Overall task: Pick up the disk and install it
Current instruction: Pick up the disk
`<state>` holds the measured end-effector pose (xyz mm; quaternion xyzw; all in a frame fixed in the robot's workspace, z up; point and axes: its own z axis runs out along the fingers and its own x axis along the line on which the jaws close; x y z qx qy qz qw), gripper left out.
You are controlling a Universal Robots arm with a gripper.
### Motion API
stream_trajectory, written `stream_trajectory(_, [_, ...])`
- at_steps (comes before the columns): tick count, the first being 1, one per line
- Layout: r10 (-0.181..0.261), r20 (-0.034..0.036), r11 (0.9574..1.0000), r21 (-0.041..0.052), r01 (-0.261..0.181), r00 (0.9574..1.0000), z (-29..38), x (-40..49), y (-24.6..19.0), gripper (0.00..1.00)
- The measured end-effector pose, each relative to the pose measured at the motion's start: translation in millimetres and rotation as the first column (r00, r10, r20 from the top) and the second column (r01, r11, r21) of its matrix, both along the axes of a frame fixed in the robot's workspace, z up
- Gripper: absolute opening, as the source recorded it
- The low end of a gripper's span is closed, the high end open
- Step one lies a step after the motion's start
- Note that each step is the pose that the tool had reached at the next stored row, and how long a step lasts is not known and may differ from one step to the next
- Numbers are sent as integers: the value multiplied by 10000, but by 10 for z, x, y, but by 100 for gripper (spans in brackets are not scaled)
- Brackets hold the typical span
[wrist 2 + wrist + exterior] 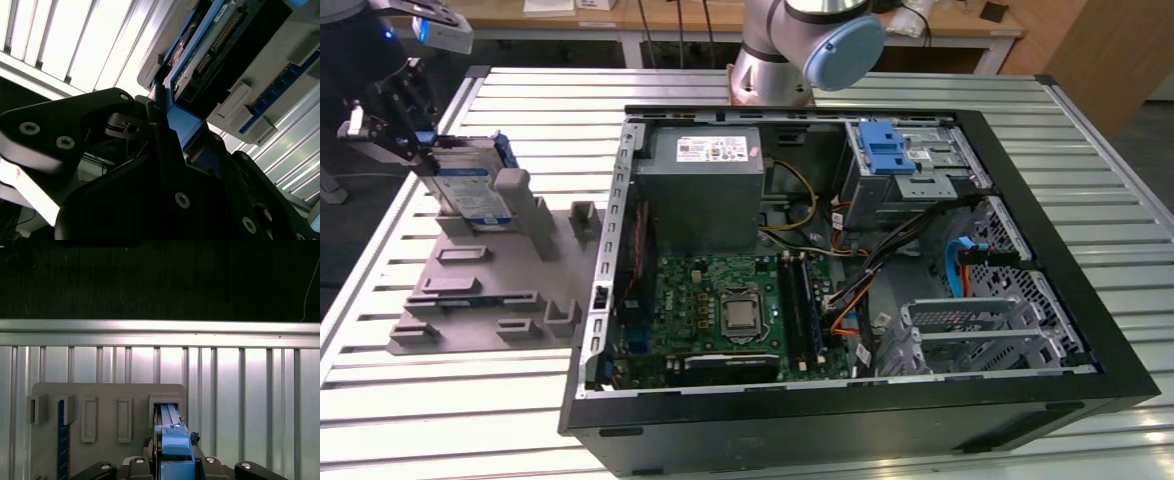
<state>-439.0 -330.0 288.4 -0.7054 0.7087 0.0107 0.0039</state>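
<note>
Off to the exterior view's left of the open computer case (854, 405), the tool (414, 150) sits at the upper end of the disk (470, 195), which stands on edge in a slot of the grey holder plate (480, 300) lying on the slatted metal worktop (454, 400) beside the case. In both wrist views the tool's black fingers (155, 107) are pressed together on the blue carrier tab of the disk (210, 45), with the tab held between them, so the tool (175, 465) is clamped on the disk (172, 432) while its lower end is seated in the holder plate (100, 390). The second wrist view shows the green circuit board on the underside of the disk, framed by the blue carrier. Inside the case, the blue-latched drive cage (901, 155) sits at the far corner, the grey power supply (700, 180) next to it and the green motherboard (734, 300) nearer the front. The arm's base (787, 50) rises behind the case. The disk is well apart from the case and outside it.
</note>
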Motion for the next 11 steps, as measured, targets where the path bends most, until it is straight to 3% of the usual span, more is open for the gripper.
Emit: stream_trajectory(11, [0, 1, 10000, -2, 0, 10000, 0, 0, 0, 36])
